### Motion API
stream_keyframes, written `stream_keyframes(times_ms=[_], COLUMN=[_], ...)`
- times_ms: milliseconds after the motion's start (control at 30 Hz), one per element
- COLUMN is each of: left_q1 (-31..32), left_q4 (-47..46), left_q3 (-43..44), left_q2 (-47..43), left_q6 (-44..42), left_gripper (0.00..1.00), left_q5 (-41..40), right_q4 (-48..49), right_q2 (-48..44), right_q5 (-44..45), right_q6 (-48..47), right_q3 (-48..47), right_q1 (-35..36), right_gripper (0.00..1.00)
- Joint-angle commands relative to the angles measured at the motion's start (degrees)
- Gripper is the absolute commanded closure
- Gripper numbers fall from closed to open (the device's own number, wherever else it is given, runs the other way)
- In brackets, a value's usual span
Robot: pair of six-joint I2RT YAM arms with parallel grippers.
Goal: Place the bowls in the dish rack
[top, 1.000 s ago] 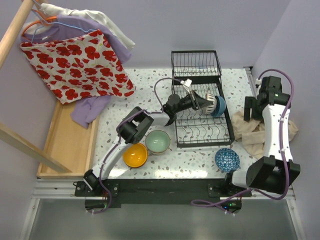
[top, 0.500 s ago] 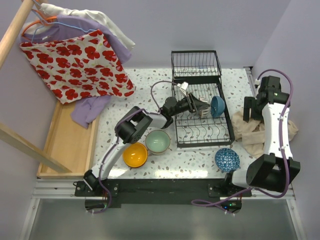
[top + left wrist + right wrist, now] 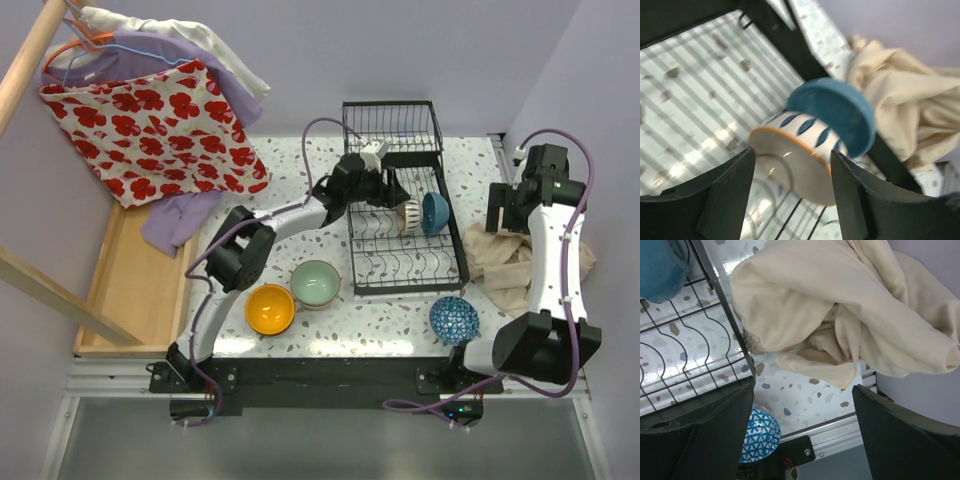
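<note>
The black wire dish rack (image 3: 400,255) holds two bowls on edge: a white bowl with blue petals and an orange rim (image 3: 410,213) (image 3: 800,157) and a plain blue bowl (image 3: 435,212) (image 3: 837,117) right behind it. My left gripper (image 3: 388,195) (image 3: 792,195) hovers just back from the white bowl, open, its fingers clear of the rim. On the table sit a pale green bowl (image 3: 316,283), an orange bowl (image 3: 270,309) and a blue-white patterned bowl (image 3: 455,319) (image 3: 757,435). My right gripper (image 3: 503,210) (image 3: 802,430) stands open and empty above the table beside the rack.
A crumpled cream cloth (image 3: 515,255) (image 3: 840,305) lies right of the rack. The rack's higher basket section (image 3: 392,130) is at the back. A wooden tray (image 3: 140,280) runs along the left, with hanging clothes (image 3: 150,120) and a purple cloth (image 3: 180,215) above it.
My left gripper has opened and let go of the white bowl, which now stands in the rack against the blue bowl. The left arm drew back toward the rack's far left. The right arm barely moved.
</note>
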State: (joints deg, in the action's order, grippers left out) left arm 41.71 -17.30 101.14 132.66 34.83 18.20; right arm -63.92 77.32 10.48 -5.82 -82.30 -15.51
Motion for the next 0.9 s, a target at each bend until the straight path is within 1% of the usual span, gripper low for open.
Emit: stream_keyframes(times_ms=[0, 67, 100, 133, 167, 200, 233, 267, 300, 333, 367, 400, 433, 467, 500, 533, 567, 600, 633, 667, 700, 733, 800, 867], left_q1=[-1.2, -1.7, -1.9, -2.2, -2.3, -2.1, -1.9, -1.3, -0.8, -0.4, 0.2, 0.4, 0.4, 0.3, 0.3, 0.4, 0.4, 0.4, 0.7, 1.3, 1.8, 3.2, 4.3, 5.7], left_q4=[22.6, 27.2, 28.4, 29.2, 29.4, 29.2, 29.0, 29.6, 30.6, 33.1, 34.4, 35.7, 37.1, 38.2, 39.8, 43.2, 44.6, 46.5, 52.5, 54.5, 56.4, 59.8, 63.2, 64.3], left_q3=[1.9, 0.3, -0.8, -4.2, -6.3, -8.9, -13.9, -16.0, -17.8, -21.0, -22.6, -25.8, -27.5, -29.0, -31.1, -32.1, -33.1, -34.5, -34.9, -35.4, -36.0, -36.2, -36.5, -37.0], left_q2=[-5.6, -8.4, -11.3, -13.5, -15.7, -21.0, -23.7, -26.1, -30.4, -32.4, -34.4, -38.2, -40.2, -42.1, -45.8, -47.6, -49.3, -52.6, -53.7, -54.7, -55.7, -55.9, -55.3, -55.0], left_q6=[-18.5, -21.6, -24.3, -25.8, -29.5, -31.4, -33.1, -37.8, -40.0, -42.2, -46.2, -48.2, -49.8, -53.8, -56.9, -59.9, -65.1, -68.5, -72.7, -78.0, -80.2, -82.1, -87.4, -89.1], left_gripper=[0.33, 0.32, 0.32, 0.32, 0.32, 0.33, 0.33, 0.33, 0.33, 0.34, 0.34, 0.34, 0.35, 0.35, 0.36, 0.36, 0.36, 0.36, 0.36, 0.36, 0.36, 0.36, 0.36, 0.38], left_q5=[-7.8, -9.1, -9.7, -10.1, -10.7, -11.6, -11.8, -11.7, -11.8, -12.7, -12.3, -11.5, -10.2, -8.4, -5.6, -0.6, 2.2, 5.3, 10.1, 10.8, 10.8, 9.8, 8.9, 7.5], right_q4=[-1.0, -0.9, -0.8, -0.6, -0.5, -0.2, 0.0, 0.2, 0.5, 0.7, 0.9, 1.2, 1.4, 1.6, 2.0, 2.3, 2.6, 3.4, 3.5, 3.7, 3.6, 3.5, 3.3, 3.5], right_q2=[-0.1, -0.6, -0.8, -1.2, -1.7, -2.1, -2.4, -2.8, -3.4, -3.8, -4.2, -4.7, -5.0, -5.3, -5.7, -6.5, -7.0, -7.4, -8.0, -8.2, -8.3, -8.3, -8.5, -8.6], right_q5=[-3.3, -4.3, -4.8, -5.4, -6.5, -7.1, -7.9, -9.5, -10.3, -10.4, -12.2, -12.8, -13.4, -13.8, -15.0, -15.5, -16.2, -17.6, -18.6, -19.5, -20.8, -25.1, -28.5, -31.2], right_q6=[1.6, 2.1, 2.3, 2.5, 2.6, 2.7, 2.8, 2.9, 3.0, 3.3, 3.3, 3.5, 3.8, 4.0, 4.2, 4.6, 4.7, 4.7, 4.4, 4.2, 3.7, 1.8, 0.6, 0.5], right_q3=[-3.4, -3.7, -3.6, -3.6, -3.6, -3.6, -3.4, -3.3, -3.3, -3.0, -2.8, -2.6, -2.1, -1.7, -1.4, -0.7, -0.3, 0.0, 0.6, 0.9, 1.1, 1.1, 1.1, 1.3], right_q1=[-0.2, -0.2, -0.2, -0.3, -0.2, -0.3, -0.2, -0.3, -0.3, -0.2, -0.3, -0.2, -0.3, -0.2, -0.2, -0.3, -0.2, -0.3, -0.2, -0.2, -0.2, -0.3, -0.2, -0.3], right_gripper=[0.15, 0.15, 0.14, 0.14, 0.14, 0.14, 0.14, 0.14, 0.14, 0.14, 0.14, 0.14, 0.14, 0.14, 0.14, 0.14, 0.14, 0.14, 0.14, 0.13, 0.13, 0.13, 0.13, 0.13])
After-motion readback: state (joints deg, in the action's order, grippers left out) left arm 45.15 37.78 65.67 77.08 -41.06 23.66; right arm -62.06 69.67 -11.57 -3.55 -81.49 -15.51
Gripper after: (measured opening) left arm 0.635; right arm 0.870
